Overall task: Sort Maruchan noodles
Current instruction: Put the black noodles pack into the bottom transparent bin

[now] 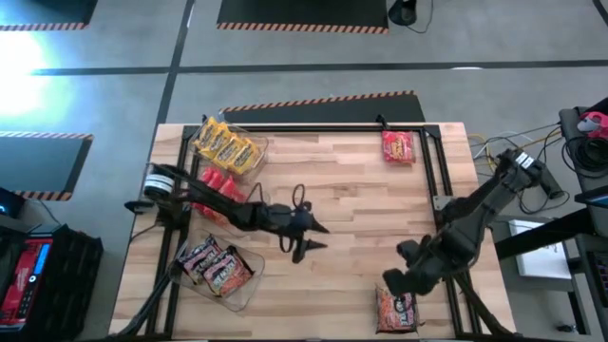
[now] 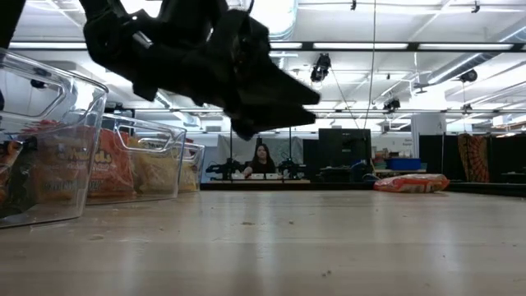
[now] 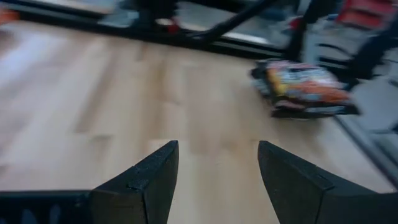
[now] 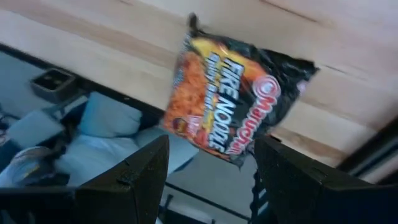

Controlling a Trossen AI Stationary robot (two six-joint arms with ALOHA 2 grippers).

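Two Maruchan noodles packets lie flat and loose on the wooden table. A black-and-orange one [image 1: 397,309] is at the near right edge, also seen in the right wrist view [image 4: 239,99] and the left wrist view [image 3: 305,87]. A red one [image 1: 399,147] is at the far right [image 2: 411,182]. My right gripper [image 1: 394,280] hovers open just above the black-and-orange packet, its fingers [image 4: 143,174] clear of it. My left gripper [image 1: 318,237] stands open over the middle of the table [image 3: 217,180], pointing toward the right edge, with nothing between its fingers.
Three clear bins stand along the table's left side. The far one [image 1: 228,144] holds yellow packets, the middle one [image 1: 217,185] red ones, the near one [image 1: 218,268] dark ones. A black frame rail [image 1: 442,180] runs along the right side. Bare wood lies mid-table [image 1: 361,209].
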